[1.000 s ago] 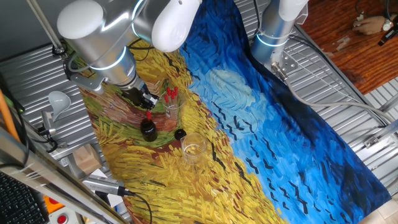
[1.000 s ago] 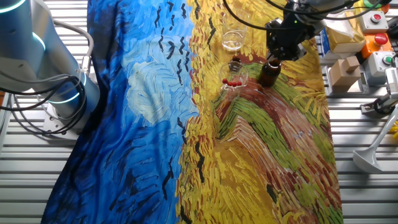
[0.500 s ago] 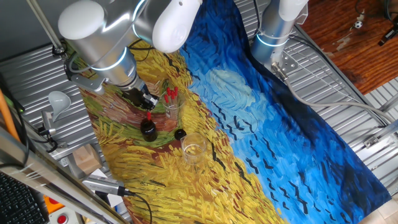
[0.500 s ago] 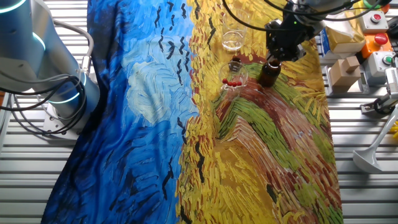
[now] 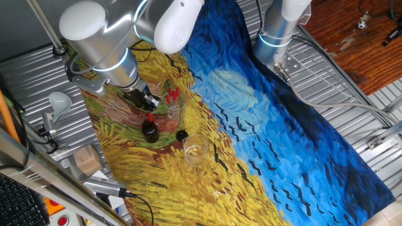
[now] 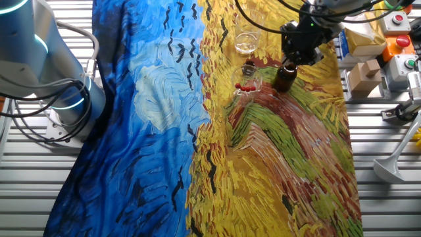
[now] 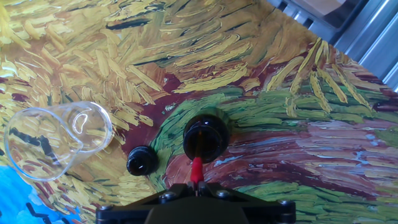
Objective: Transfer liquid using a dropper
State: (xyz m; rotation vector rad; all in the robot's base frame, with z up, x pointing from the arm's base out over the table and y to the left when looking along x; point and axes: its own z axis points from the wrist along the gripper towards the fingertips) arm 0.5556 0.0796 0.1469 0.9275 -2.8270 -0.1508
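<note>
The worktop (image 5: 295, 132) is draped in a painted cloth of blue sky and yellow wheat; over its yellow side the silver arm (image 5: 103, 37) reaches down, and its gripper (image 5: 146, 103) hangs directly above a dark glass bottle (image 5: 149, 130) that stands open and upright; a clear glass (image 5: 195, 149) stands near the bottle with a small black cap (image 5: 181, 134) lying between them, and a second glass (image 5: 172, 100) holding spare red-bulbed droppers stands just beside the gripper; the dropper (image 7: 196, 169) itself is in the gripper's grasp, its red bulb pinched at the top so that the fingers are closed on it, though the hand view shows only the bulb end poking out below the black housing; the dropper's long axis runs close to vertical, bulb uppermost and tip pointing down into the bottle's mouth (image 7: 206, 138), but how deep the clear stem reaches cannot be told; I judge the step in hand to be drawing liquid from the bottle, with the transfer hardly begun; the next move would call for a straight lift clear of the neck before any sideways travel toward the clear glass, keeping the dropper upright.
</note>
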